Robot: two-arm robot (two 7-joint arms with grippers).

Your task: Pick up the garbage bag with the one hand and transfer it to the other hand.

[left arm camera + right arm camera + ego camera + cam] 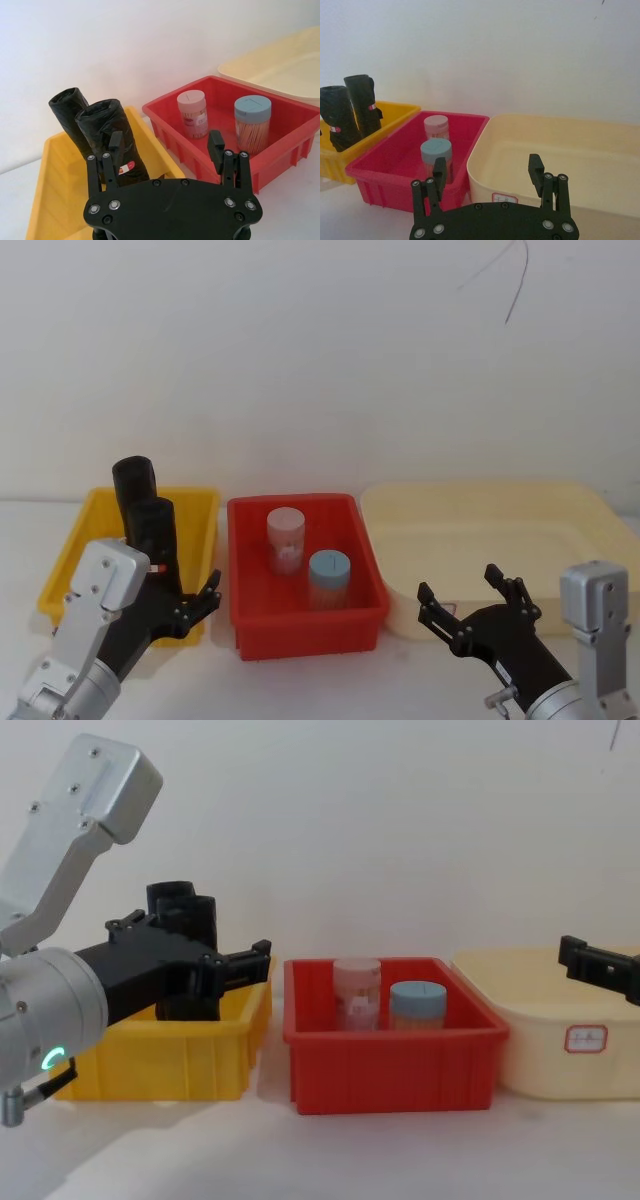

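Your left gripper (166,142) has its fingers spread wide with nothing between them, and it hangs at the near right corner of the yellow bin (55,175). The garbage bag (112,135) stands just beyond it inside that bin. It is the nearer of two black rolls and carries the small white-and-red label.

Its long axis is close to upright, leaning a little away. In the left wrist view it lines up behind one finger rather than with the gap, and in the head view it sits ahead and slightly to the left of the fingertips. By my judgement, you would need to shift that way before closing.

The second roll (67,112) stands right behind the first, close enough to get caught too.

Your right gripper (487,167) is also spread and empty. It is well apart, low in front of the cream tray (580,150), with the red bin (290,145) and its two jars (192,114) between it and the bag. So the left arm is clearly the nearer.

The bin wall and your own gripper hide the bottoms of both rolls. I cannot tell whether the finger already touches the plastic.
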